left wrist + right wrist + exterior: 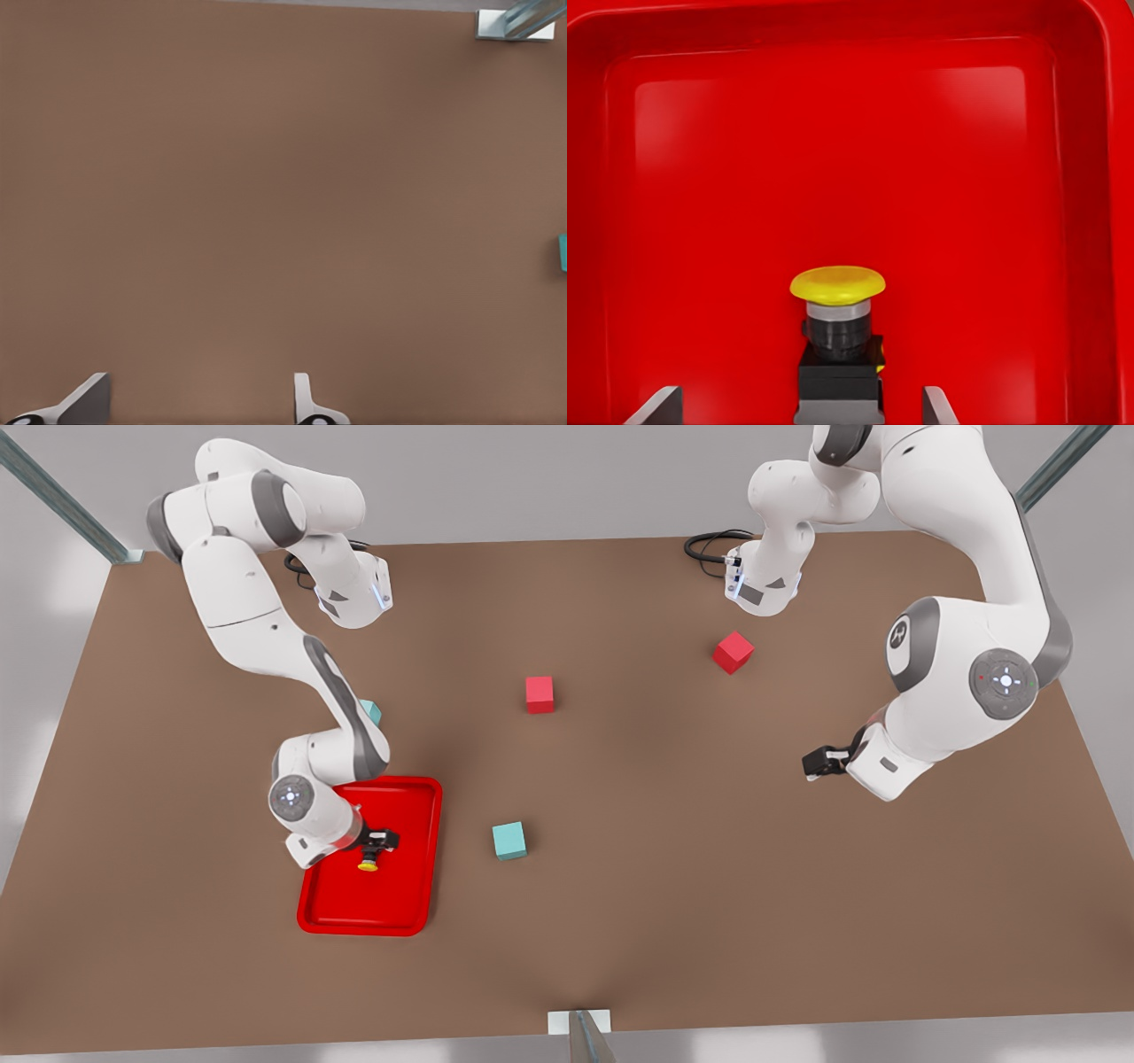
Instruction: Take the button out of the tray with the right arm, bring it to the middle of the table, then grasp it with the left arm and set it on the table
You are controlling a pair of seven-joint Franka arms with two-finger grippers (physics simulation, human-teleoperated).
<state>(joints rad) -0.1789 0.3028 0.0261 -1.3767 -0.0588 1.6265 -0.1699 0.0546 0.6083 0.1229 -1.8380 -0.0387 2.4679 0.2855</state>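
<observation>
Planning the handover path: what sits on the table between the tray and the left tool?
Front view: one teal cube beside the tray; then bare table up to the left tool.

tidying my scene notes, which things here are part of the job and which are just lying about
Job: yellow-capped black push-button; glossy red rectangular tray; right end effector, open around the button; left end effector, waiting open; brown table.

Lying about: two red cubes; teal cubes.

- I see the tray (1081, 177) as glossy red, plastic-looking, with soft highlights.
- The table (664, 850) looks matte brown and smooth.
- The button (837, 332) has a smooth yellow cap on a dark, faintly shiny body.
</observation>
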